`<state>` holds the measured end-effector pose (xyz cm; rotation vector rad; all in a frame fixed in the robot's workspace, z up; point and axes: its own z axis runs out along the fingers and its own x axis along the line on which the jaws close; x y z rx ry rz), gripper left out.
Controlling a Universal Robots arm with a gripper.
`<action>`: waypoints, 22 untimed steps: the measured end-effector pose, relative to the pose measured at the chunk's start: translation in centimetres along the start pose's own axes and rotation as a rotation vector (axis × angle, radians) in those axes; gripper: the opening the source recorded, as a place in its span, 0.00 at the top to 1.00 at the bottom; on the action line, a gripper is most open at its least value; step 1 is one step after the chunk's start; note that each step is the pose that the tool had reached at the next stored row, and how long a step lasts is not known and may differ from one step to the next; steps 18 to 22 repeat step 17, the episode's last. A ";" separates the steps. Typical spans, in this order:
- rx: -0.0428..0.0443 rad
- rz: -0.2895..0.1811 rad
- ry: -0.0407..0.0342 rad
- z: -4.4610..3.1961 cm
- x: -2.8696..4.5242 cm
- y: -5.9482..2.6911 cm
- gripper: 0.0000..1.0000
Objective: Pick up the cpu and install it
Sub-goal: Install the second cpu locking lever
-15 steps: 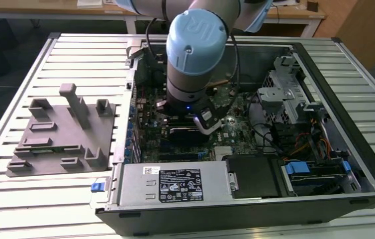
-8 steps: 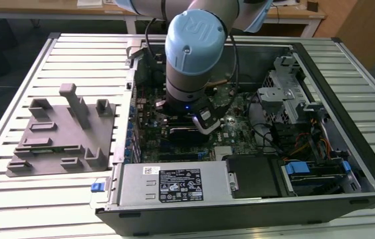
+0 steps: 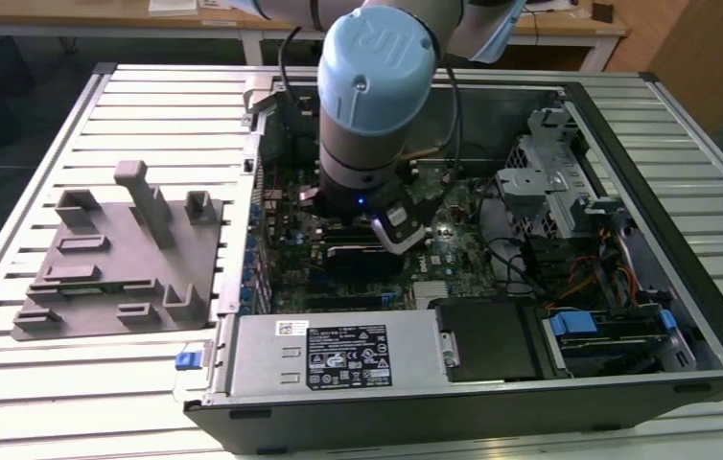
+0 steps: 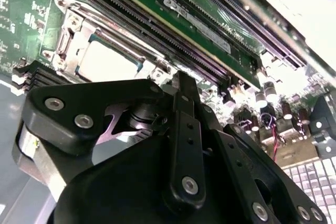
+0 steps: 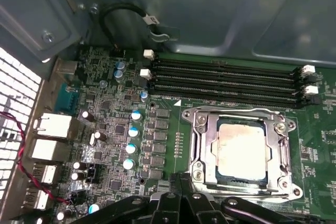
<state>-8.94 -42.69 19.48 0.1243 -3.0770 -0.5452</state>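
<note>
While our gripper [image 5: 181, 203] hangs with fingers drawn together, empty, we see the cpu [image 5: 241, 148] seated in the socket [image 5: 202, 129] just beside it.

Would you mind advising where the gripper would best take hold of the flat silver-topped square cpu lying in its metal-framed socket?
Probably from straight above, on the flat silver-topped square cpu: it lies flat, and the metal socket frame rings its edges, leaving little side access.

The robot arm [image 3: 375, 105] reaches down into the open computer case [image 3: 668, 287]; a grey fixture [image 3: 119, 259] lies on the slatted table [image 3: 16, 182] near its edge.
</note>
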 end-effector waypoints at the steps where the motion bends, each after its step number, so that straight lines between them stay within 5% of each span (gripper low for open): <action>1: 0.0001 0.000 0.0000 -0.19 0.00 0.07 0.89; 16: -0.0028 0.000 -0.0002 -2.41 0.00 0.90 0.89; 22: -0.0029 0.000 -0.0002 -2.48 0.00 0.93 0.89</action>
